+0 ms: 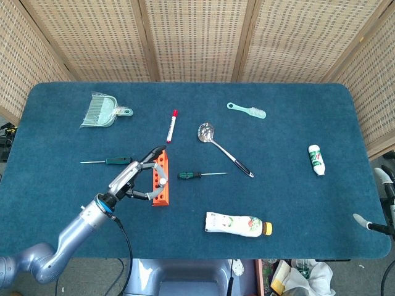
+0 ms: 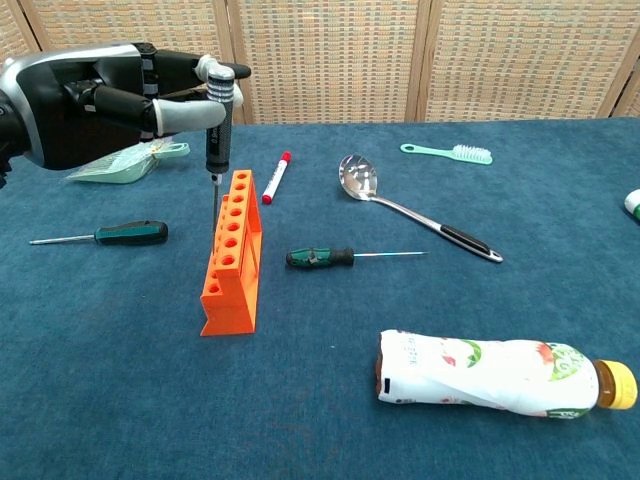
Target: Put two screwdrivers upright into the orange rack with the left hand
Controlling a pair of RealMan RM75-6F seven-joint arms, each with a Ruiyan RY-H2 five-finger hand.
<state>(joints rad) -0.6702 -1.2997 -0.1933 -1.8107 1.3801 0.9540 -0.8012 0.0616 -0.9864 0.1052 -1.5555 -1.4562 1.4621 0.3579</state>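
The orange rack (image 1: 161,179) (image 2: 232,256) stands mid-table with a row of holes along its top. My left hand (image 1: 132,182) (image 2: 112,95) hovers at its left side and pinches a black-handled screwdriver (image 2: 218,120) upright, shaft pointing down. The tip reaches the rack's upper left edge; I cannot tell whether it is in a hole. Two green-handled screwdrivers lie flat: one (image 1: 117,161) (image 2: 125,233) left of the rack, the other (image 1: 191,175) (image 2: 320,257) right of it. Only spread fingertips of my right hand (image 1: 378,200) show at the table's right edge, holding nothing.
A red marker (image 1: 171,125) (image 2: 276,175) lies behind the rack and a metal spoon (image 1: 223,148) (image 2: 415,218) to its right. A flattened bottle (image 1: 237,224) (image 2: 490,372) sits near the front. A green dustpan (image 1: 102,111), a brush (image 1: 247,110) and a small white bottle (image 1: 316,159) lie further off.
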